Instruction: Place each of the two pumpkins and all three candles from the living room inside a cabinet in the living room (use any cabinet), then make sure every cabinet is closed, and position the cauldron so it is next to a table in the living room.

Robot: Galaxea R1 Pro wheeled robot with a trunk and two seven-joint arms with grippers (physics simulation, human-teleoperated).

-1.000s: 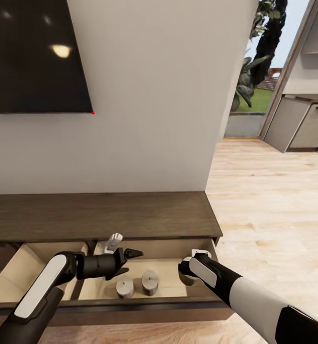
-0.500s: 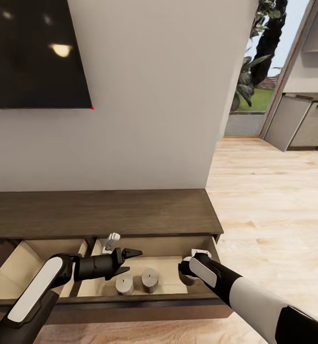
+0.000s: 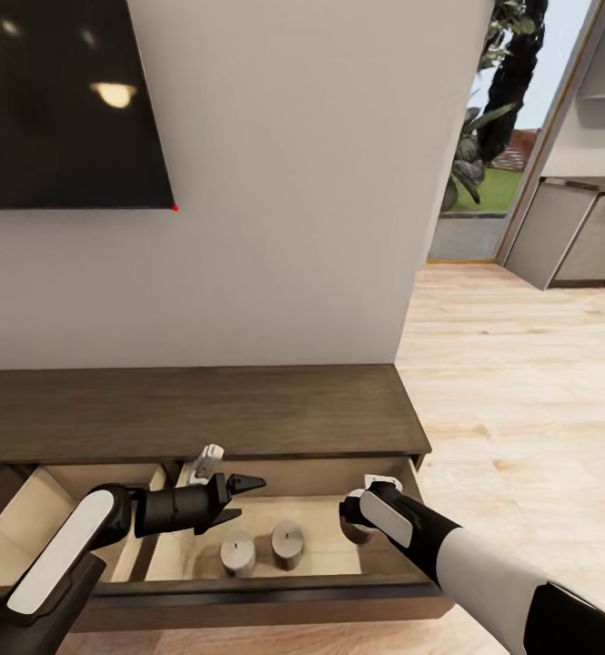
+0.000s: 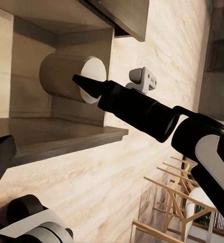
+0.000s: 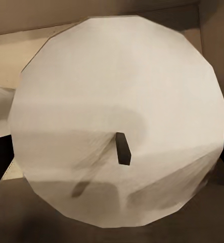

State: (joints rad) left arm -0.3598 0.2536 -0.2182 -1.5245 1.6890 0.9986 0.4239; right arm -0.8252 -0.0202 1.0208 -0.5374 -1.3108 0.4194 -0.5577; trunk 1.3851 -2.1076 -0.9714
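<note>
Head view: the left pincer [image 3: 236,497], drawn slightly back compared with a second ago, is held wide and empty above two stubby grey-white candles [image 3: 238,552] in the open beige drawer of the long dark brown cabinet [image 3: 193,409]. Beyond the right pincer [image 3: 355,523], whose state cannot be told, a third candle [image 5: 119,121] is seen, seemingly being delivered.

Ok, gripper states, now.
Left gripper: open, empty.
Right gripper: right at a candle; whether it grips cannot be told.
</note>
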